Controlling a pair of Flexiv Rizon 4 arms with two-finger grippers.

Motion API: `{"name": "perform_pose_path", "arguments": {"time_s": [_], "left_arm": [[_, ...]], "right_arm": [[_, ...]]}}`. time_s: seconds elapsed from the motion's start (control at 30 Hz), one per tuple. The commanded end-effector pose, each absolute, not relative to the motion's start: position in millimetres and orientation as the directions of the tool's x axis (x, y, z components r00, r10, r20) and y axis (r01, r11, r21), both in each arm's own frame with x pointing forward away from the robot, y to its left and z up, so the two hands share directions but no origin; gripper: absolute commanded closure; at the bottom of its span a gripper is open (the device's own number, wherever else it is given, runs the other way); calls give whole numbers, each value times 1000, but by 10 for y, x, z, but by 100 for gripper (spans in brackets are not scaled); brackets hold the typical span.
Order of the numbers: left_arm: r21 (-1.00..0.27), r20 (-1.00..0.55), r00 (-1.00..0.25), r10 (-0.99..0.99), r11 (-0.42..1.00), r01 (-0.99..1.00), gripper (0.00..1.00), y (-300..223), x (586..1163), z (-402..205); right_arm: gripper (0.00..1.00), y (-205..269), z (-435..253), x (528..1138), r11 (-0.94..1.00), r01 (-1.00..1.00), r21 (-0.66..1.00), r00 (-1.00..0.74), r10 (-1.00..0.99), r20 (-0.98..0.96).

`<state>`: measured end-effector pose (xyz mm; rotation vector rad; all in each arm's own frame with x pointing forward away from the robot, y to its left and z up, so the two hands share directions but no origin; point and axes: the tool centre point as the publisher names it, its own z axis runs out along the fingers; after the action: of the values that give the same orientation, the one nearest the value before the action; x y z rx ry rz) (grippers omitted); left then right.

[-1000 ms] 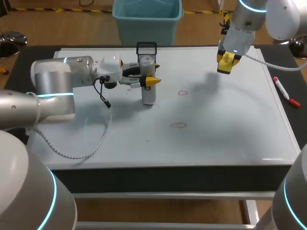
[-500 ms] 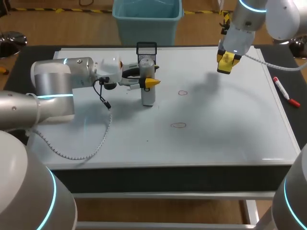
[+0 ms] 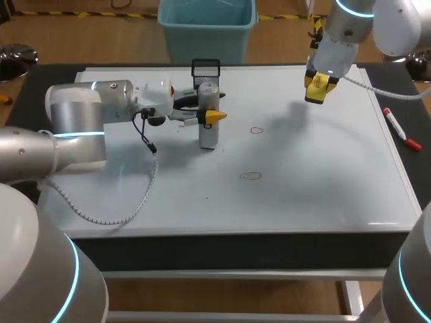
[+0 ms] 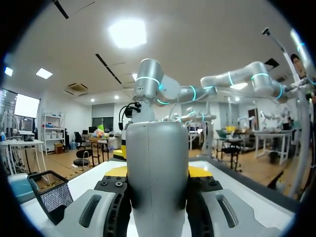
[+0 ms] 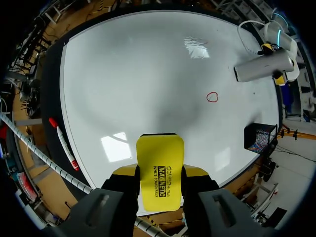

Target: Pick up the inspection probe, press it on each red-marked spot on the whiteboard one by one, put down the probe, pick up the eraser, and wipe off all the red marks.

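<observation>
Red rings first: the nearer mark and the farther mark both sit unwiped on the whiteboard, apart from each other. The grey probe stands upright on the board beside the farther mark, toward your left arm's side. Your left gripper is clamped on its upper body from two sides. Lift it straight up before you traverse, so the foot does not drag. Hold it vertical and come down squarely inside each ring. A black mesh basket stands just behind the probe, so move away from it. Farthest off, your right gripper hangs over the board's far edge, closed on the yellow eraser. Leave it there until the probe is set down.
</observation>
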<state>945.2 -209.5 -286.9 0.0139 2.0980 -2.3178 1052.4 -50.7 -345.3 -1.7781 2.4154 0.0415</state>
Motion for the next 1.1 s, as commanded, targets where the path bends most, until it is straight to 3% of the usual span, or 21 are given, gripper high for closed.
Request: {"name": "perform_pose_path", "arguments": {"time_s": [0.03, 0.47, 1.1], "left_arm": [[-995, -18, -1000, -5, -99, 19, 100, -2102, 9460, -2863], [-990, -51, -998, -37, -126, 55, 100, -1931, 9534, -2559], [-989, -34, -991, -128, -139, 52, 100, -1100, 9875, -2218]], "right_arm": [[100, -512, -3447, 10526, 299, -952, -63, -289, -949, -127], [100, -512, -3447, 10526, 299, -952, -63, -289, -949, -127], [100, -512, -3447, 10526, 299, -952, -63, -289, -949, -127]]}}
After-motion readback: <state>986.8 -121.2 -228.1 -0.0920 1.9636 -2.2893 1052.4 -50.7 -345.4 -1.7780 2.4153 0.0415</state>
